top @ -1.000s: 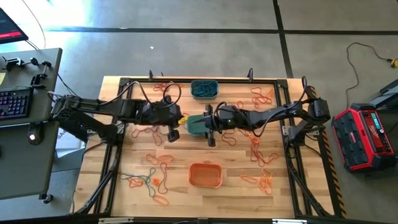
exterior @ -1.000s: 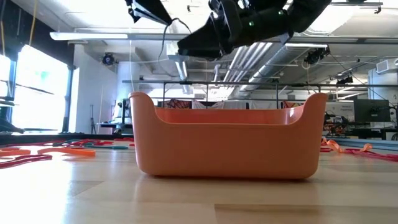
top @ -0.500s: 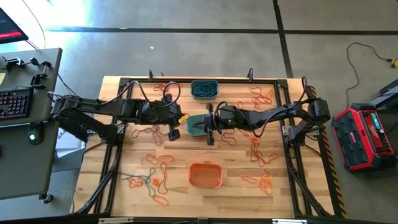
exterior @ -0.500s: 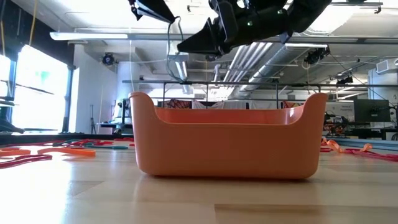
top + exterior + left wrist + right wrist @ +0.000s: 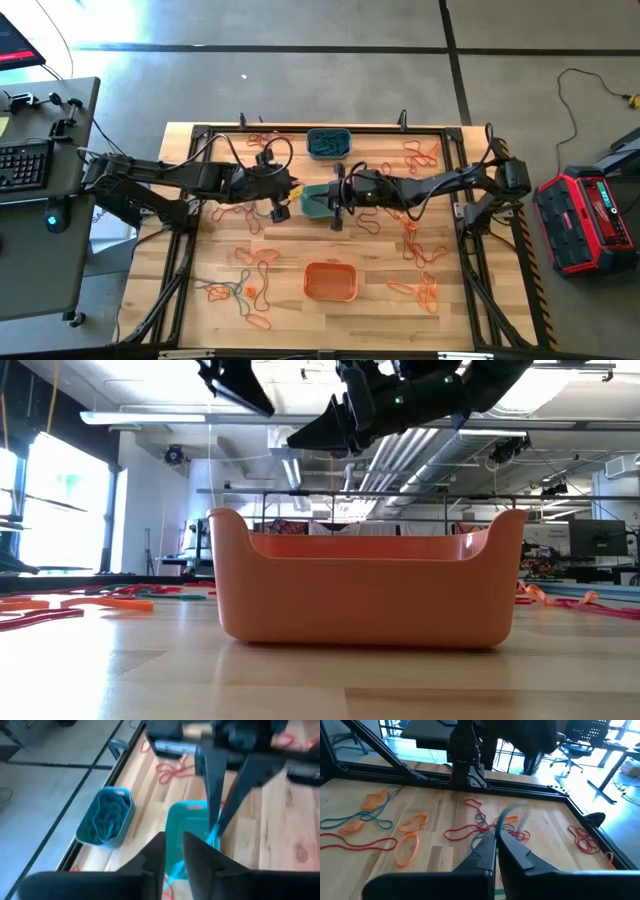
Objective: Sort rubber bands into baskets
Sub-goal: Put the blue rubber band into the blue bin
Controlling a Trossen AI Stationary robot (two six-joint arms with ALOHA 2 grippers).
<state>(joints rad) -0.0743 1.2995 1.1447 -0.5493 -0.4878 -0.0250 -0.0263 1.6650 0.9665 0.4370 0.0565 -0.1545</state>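
My left gripper (image 5: 281, 203) and my right gripper (image 5: 336, 207) face each other over the teal-green basket (image 5: 312, 200) at the table's middle. The right one is shut on one blue-teal rubber band (image 5: 215, 830) above the basket; the left one is opening. The grey-blue basket (image 5: 328, 143) stands at the far edge with teal bands inside. The orange basket (image 5: 330, 281) stands toward the near edge and fills the low view (image 5: 365, 590). Orange, red and teal bands (image 5: 420, 240) lie loose on the wood. My left gripper (image 5: 172, 837) is opening its two fingers near the band, slanting down from the table's left. The band is held by the other gripper, over the basket. My right gripper (image 5: 496, 832) pinches the band at its fingertips, slanting down from the table's right. The band (image 5: 506, 815) leads away from its tips toward the left gripper, lifted clear.
Loose bands lie at the near left (image 5: 240, 290), the right side (image 5: 425, 290) and the far edge (image 5: 420, 152). A black metal frame (image 5: 460, 180) runs around the tabletop. Black cables hang from both arms. Bare wood shows between the orange basket and the teal-green one.
My right gripper has closed on the band over the teal-green basket, and my left gripper has begun to open. My left gripper has dipped a little in the low view; my right gripper has shifted slightly toward the far edge.
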